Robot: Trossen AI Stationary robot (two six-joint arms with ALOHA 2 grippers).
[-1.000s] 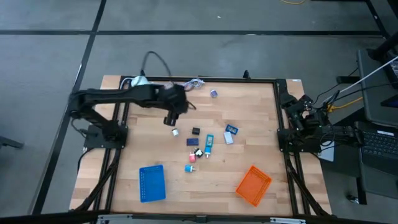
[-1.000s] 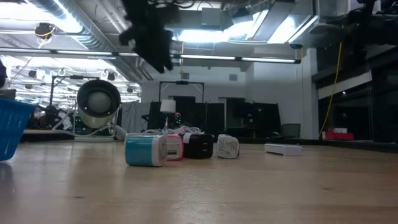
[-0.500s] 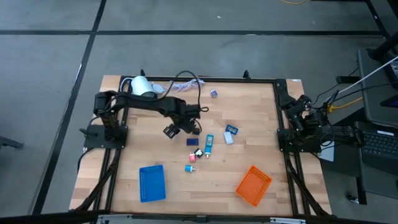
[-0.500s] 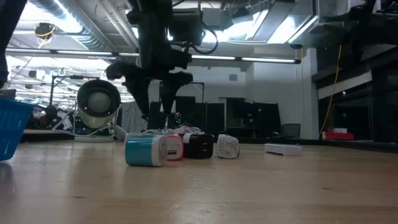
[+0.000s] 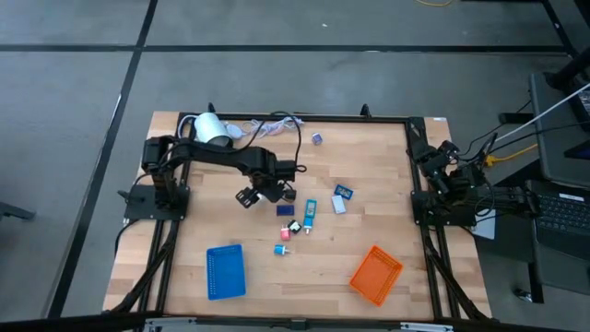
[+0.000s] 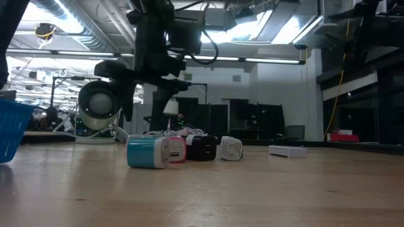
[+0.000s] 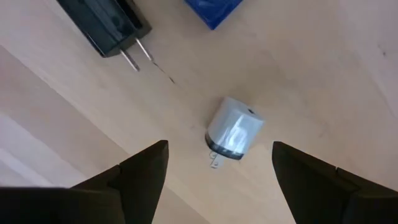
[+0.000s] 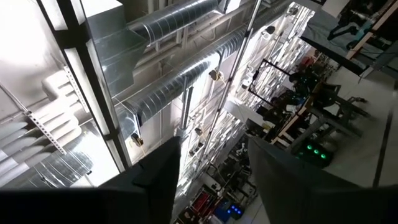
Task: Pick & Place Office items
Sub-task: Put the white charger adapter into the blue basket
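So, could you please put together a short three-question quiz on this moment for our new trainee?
1. True or false: the left gripper is shut on the white plug adapter.
2. Which tray lies nearer the right arm: A) blue tray, B) orange tray?
3. Fill in: in the left wrist view, the black charger shows two metal ____.

Key: 1 false, it hangs open above the adapter; 2 B; 3 prongs.
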